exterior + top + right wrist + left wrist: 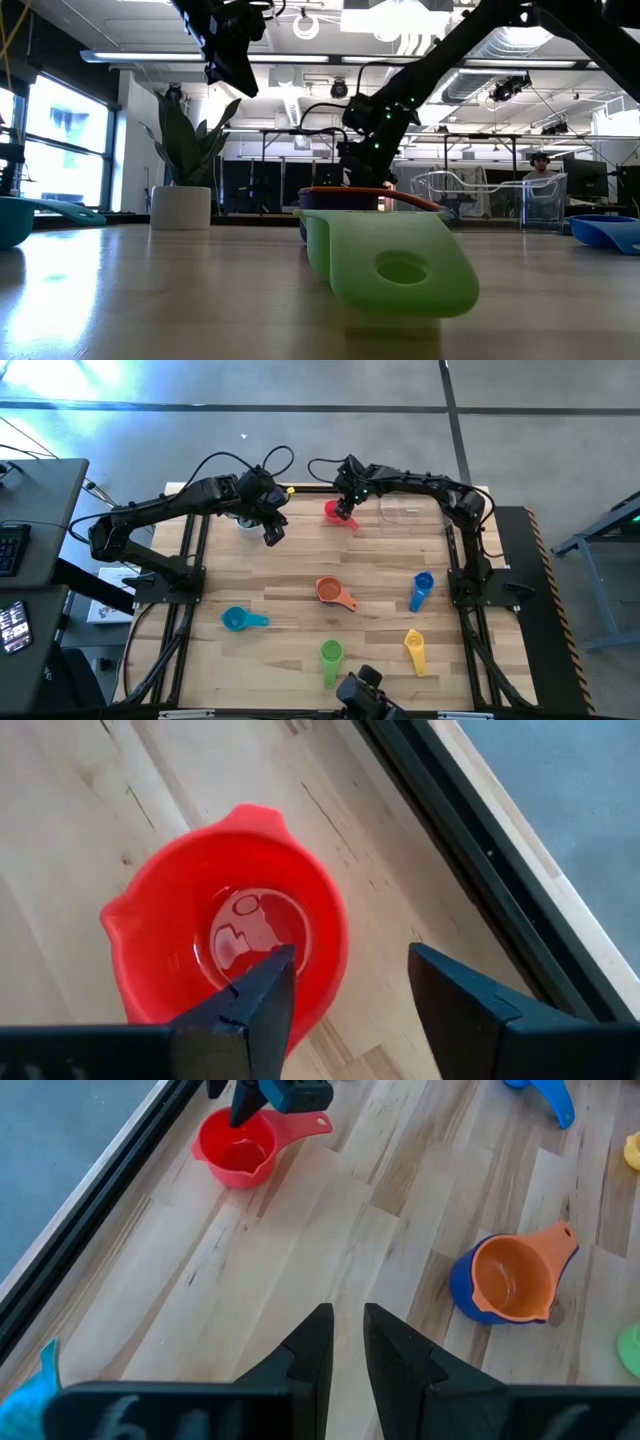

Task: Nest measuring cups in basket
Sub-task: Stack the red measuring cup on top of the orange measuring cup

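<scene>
The red cup (334,512) stands upright on the table near the far edge, with the clear basket (401,512) just to its right. My right gripper (350,960) is open above the red cup (225,935), one finger inside the bowl and one outside it. My left gripper (347,1315) hovers shut over bare wood left of the red cup (235,1148), holding nothing. The orange cup (331,591) sits nested in a dark blue-purple cup (462,1288) at mid-table. The blue (422,589), teal (240,620), green (331,656) and yellow (414,648) cups lie apart on the near half. My right gripper comes at the red cup from above, pointing down, astride the cup's wall (335,935). One fingertip (278,970) is inside the bowl, the other (440,975) outside it. Whether either finger touches the wall I cannot tell. The cup rests upright on the table.
A white plant pot (181,207) stands at the far left, under my left arm. Dark rails (90,1210) run along the far edge and both sides of the table. Bare wood lies between the red cup and the nested pair.
</scene>
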You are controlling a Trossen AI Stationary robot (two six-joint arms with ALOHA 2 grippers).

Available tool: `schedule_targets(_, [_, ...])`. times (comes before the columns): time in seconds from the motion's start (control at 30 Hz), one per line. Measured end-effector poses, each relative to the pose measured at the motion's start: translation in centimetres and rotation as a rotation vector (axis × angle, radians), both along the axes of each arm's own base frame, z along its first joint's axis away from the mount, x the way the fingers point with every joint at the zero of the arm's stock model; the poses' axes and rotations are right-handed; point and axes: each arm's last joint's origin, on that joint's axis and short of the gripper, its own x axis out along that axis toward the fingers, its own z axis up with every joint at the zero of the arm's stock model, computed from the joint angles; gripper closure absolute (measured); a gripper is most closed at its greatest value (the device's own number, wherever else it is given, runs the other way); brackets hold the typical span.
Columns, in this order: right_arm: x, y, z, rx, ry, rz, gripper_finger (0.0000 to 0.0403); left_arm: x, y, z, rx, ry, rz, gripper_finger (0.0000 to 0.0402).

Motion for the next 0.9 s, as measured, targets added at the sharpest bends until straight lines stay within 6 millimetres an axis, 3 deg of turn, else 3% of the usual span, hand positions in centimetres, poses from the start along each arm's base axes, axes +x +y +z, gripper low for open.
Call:
schedule_targets(0.4, [0.0,0.0,-0.1,0.016,0.001,-0.018,0.0392,0.0,0.0,0.0,0.0,0.0,0.0,0.0353])
schedule_targets(0.7, [0.4,0.1,3.4,0.087,0.043,-0.064,0.0399,0.0,0.0,0.0,0.0,0.0,-0.001,0.0353])
schedule_targets(0.9, [1.1,1.5,6.3,0.189,0.055,-0.024,0.0401,-0.5,-0.2,0.6,0.023,-0.016,-0.019,0.0353])
